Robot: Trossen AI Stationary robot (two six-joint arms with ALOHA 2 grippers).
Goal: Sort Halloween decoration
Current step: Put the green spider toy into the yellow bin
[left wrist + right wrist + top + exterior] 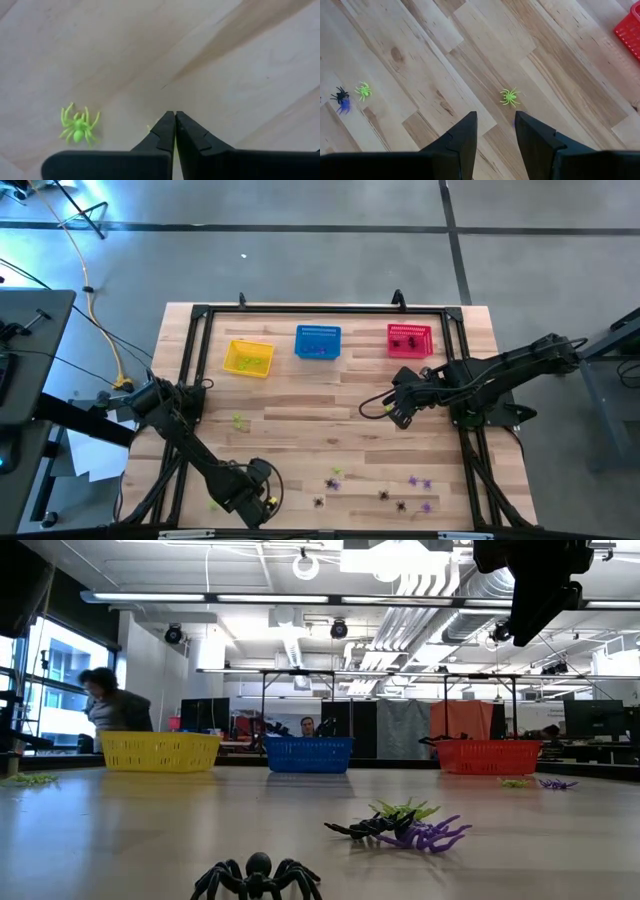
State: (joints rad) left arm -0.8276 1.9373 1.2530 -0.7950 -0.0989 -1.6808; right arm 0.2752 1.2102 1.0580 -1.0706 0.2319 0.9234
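Observation:
Tiny plastic spiders lie scattered on the wooden table: a purple, yellow-green and black cluster, more black and purple ones toward the near right, and a yellow-green one on the left. My left gripper is shut near the near edge, above the table beside a yellow-green spider. My right gripper hangs open over the table's right middle, and a yellow-green spider lies on the wood ahead of its fingers. The low view shows a black spider close up. My left gripper is shut from above, pointing down, on something yellow-green. Only a sliver shows beside one fingertip, and the fingers hide the rest. It looks like a spider held at the very tips, still down at the table top.
Three mesh baskets stand in a row along the far edge: yellow, blue and red, each with trinkets inside. A black frame borders the table. A person stands in the room behind.

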